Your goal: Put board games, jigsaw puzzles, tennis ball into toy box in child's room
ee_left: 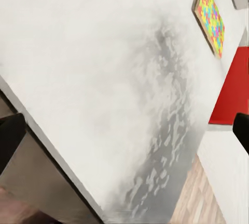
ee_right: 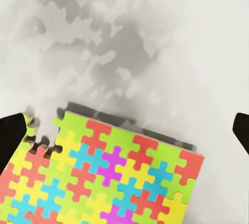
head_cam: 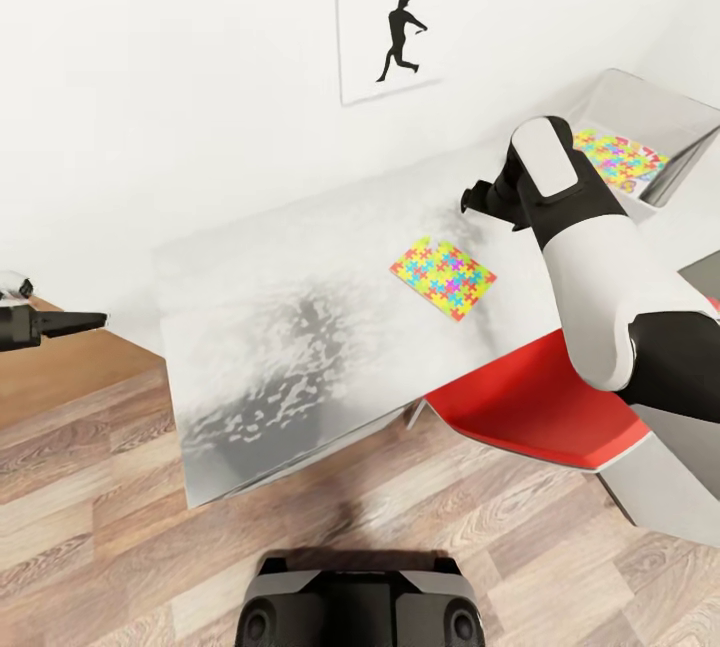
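Right end effector [head_cam: 478, 199] is hanging over the pale table [head_cam: 300, 267], just past the far edge of the jigsaw puzzle [head_cam: 443, 277] lying flat there. In the right wrist view its two dark fingertips [ee_right: 10, 135] sit at the picture's opposite edges with a wide gap between them, so it's spread apart and holding nothing, and the puzzle [ee_right: 104, 177] is right below it with its shadow on the tabletop.

Left end effector [head_cam: 75, 323] is way off at the left, out past the table's left end and by a plain brown wooden surface. The left wrist view has its dark fingertips [ee_left: 10, 141] far apart too, so also wide and carrying nothing.

Toy box [head_cam: 690, 127] is at the far right of the table, near the wall, with a second jigsaw puzzle [head_cam: 620, 159] already lying inside it. A red chair seat [head_cam: 530, 407] is tucked at the near right side of the table, below the right arm. On the white wall there's a black baseball-player silhouette picture [head_cam: 400, 39].
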Controlling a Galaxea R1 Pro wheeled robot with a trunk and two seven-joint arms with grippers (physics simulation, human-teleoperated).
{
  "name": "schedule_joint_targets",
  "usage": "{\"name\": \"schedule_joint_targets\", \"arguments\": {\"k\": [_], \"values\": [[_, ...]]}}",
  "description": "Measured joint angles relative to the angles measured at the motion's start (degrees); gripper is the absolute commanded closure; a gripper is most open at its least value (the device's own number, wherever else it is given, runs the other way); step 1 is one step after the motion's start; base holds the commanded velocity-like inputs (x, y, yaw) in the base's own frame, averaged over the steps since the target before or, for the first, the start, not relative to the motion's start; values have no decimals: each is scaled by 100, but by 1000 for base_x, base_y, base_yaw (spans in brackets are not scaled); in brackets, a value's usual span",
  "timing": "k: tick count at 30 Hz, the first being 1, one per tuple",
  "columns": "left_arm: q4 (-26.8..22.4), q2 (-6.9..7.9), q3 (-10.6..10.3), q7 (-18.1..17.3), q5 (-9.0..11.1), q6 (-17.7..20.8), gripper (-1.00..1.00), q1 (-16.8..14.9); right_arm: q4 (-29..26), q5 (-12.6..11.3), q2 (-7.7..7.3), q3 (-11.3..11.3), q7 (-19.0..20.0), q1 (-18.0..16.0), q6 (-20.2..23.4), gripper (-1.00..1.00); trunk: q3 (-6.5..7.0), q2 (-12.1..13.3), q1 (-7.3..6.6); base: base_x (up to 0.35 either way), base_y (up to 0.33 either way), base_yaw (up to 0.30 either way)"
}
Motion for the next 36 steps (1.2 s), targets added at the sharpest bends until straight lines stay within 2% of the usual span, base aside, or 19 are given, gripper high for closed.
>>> {"name": "schedule_joint_targets", "arguments": {"k": [2,4,7,10,13,19,22,28,31,32,34,35,36], "values": [[79,108,0,-5,1,-109,-100,0,1,0,0,0,0,-3,-11,-100,-19,0,0,0,0,0],[257,361,-1,-44,0,-311,-100,-2,2,0,1,0,1,-6,-28,-100,-38,0,0,0,0,0],[500,589,-5,-75,-6,-419,-100,0,2,0,6,0,-2,-7,-46,-100,-66,0,0,0,0,0],[742,760,-6,-89,-19,-493,-100,-1,2,6,10,0,-5,-6,-60,-100,-94,0,0,0,0,0],[870,838,-7,-109,-14,-592,-100,0,2,7,15,0,-5,-2,-76,-100,-123,0,0,0,0,0],[974,868,-23,-274,-4,-701,-100,-1,2,2,15,6,-1,1,-264,-100,-179,0,0,0,0,0],[956,848,-38,-668,19,-700,-100,-1,2,1,17,7,0,1,-331,-100,-207,0,0,0,0,0],[908,853,-2,-697,113,-617,-100,1,2,-1,20,13,0,1,-368,-100,-264,0,0,0,0,0],[731,837,1,-697,314,-376,-100,-1,6,-1,24,12,-1,1,-376,-100,-292,0,0,0,0,0],[508,830,-4,-697,473,-191,-100,-2,5,-1,28,11,-1,1,-379,-100,-301,0,0,0,0,0],[180,819,-13,-697,654,12,-100,-2,4,-1,31,10,-1,1,-380,-100,-320,0,0,0,0,0],[-191,810,-23,-697,845,162,-100,-5,3,-1,33,11,-1,4,-381,-100,-329,0,0,0,0,0],[-412,807,-27,-697,940,223,-100,-7,3,-1,35,12,0,5,-381,-100,-339,0,0,0,0,0]]}}
